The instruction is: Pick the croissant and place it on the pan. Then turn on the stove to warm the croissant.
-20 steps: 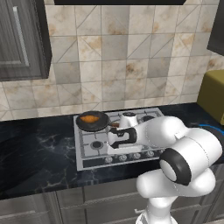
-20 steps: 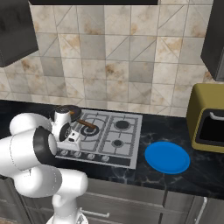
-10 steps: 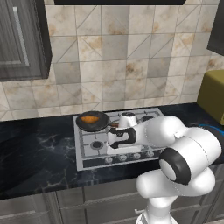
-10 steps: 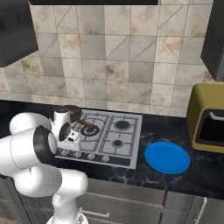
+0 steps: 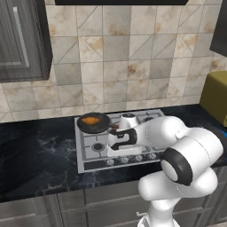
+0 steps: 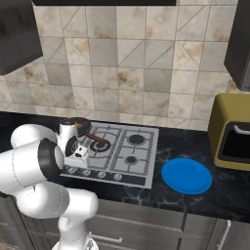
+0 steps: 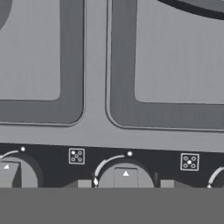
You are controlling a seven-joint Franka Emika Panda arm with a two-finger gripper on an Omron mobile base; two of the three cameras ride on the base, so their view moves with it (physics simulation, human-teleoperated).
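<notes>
The croissant (image 5: 91,120), a small golden lump, lies inside the dark round pan (image 5: 94,123) on the back left burner of the stove (image 5: 90,155). In the right base view the pan (image 6: 81,124) shows behind my arm, its reddish handle pointing toward the stove's (image 6: 141,158) middle. My gripper (image 5: 125,153) is down at the stove's front edge over the row of knobs. In the hand view a round knob (image 7: 126,176) with a white triangle sits between the two fingertips (image 7: 166,184), and the gripper (image 7: 125,184) is still open around it.
A flat blue plate (image 6: 187,176) lies on the black counter right of the stove. An olive-yellow appliance (image 6: 232,132) stands at the far right. More knobs (image 7: 11,174) flank the middle one. A dark wall cabinet (image 5: 21,40) hangs at upper left.
</notes>
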